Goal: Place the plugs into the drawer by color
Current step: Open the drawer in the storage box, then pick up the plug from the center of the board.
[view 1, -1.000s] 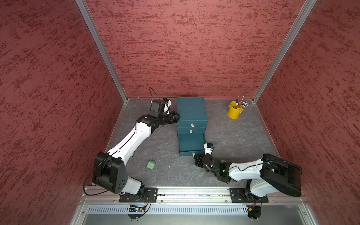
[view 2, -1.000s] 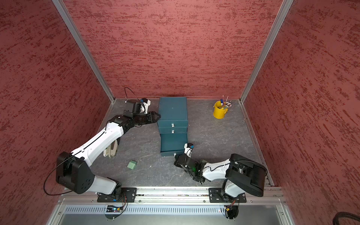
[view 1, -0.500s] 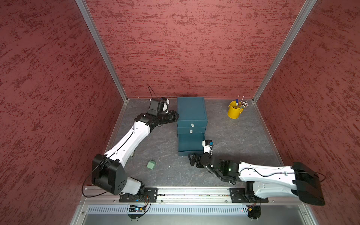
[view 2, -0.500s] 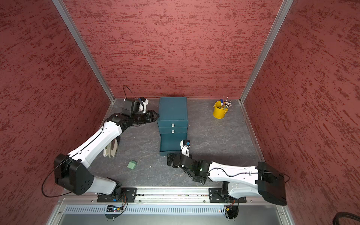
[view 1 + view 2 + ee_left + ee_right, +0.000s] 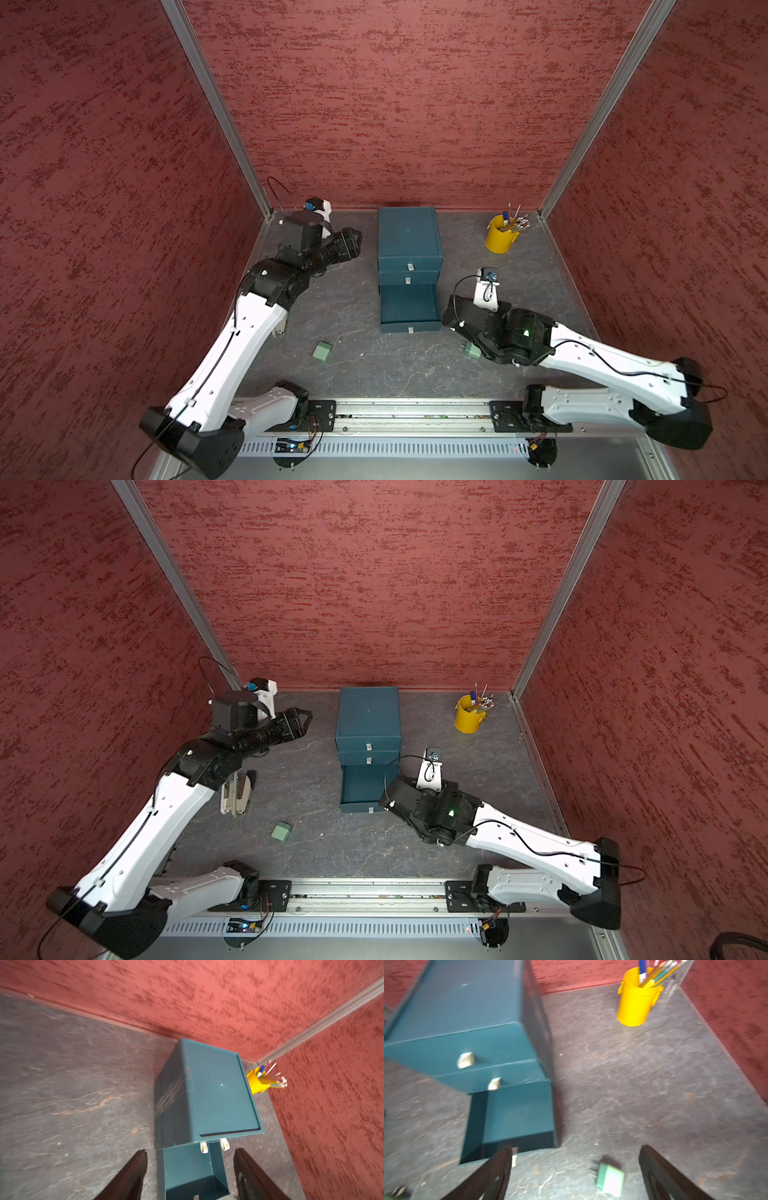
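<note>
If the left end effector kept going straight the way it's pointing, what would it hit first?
Most likely the teal drawer chest, on the side facing the left end effector; only bare table lies between them. Height is unclear, so it might meet the top edge instead.

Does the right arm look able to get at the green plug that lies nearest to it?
Probably yes: the right pincer stands open, and the green plug lies uncovered on the floor just ahead of it, with nothing between them.
</note>
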### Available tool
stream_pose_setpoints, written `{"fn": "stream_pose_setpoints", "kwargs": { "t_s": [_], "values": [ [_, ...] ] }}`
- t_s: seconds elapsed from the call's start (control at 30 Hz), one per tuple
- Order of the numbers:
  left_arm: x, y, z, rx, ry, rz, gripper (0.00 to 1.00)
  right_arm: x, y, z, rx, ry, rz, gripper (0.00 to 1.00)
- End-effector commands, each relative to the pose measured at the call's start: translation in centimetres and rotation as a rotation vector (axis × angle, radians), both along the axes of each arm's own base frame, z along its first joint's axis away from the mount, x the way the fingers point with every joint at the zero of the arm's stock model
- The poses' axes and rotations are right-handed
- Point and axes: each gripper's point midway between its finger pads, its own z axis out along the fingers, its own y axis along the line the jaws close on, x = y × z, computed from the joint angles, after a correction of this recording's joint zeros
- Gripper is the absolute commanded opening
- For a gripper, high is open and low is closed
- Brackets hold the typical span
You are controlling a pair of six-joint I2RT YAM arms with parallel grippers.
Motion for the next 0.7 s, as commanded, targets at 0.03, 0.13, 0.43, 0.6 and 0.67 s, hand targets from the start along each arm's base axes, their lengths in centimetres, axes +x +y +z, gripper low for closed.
{"fn": "stream_pose_setpoints", "kwargs": {
  "t_s": [0.03,0.13,0.43,0.6,0.67],
  "values": [
    [-3.7,3.9,-3.5,0.075,0.128,0.142,0.70,1.0,-1.6,-1.5,0.029,0.148,0.052,0.98],
    [-6.8,5.6,-6.6,0.091,0.230,0.193,0.70,1.7,-2.6,-2.7,0.050,0.215,0.017,0.99],
    [-11.6,7.1,-18.4,0.053,0.519,0.319,0.72,2.6,-4.2,-2.3,0.107,0.202,-0.135,0.98],
    [-13.0,7.7,-24.3,0.062,0.641,0.393,0.75,2.2,-4.1,-2.4,0.211,0.136,-0.113,0.98],
    [-13.2,7.5,-25.5,0.042,0.655,0.397,0.79,2.0,-3.2,-2.8,0.253,0.146,-0.072,0.98]
  ]
}}
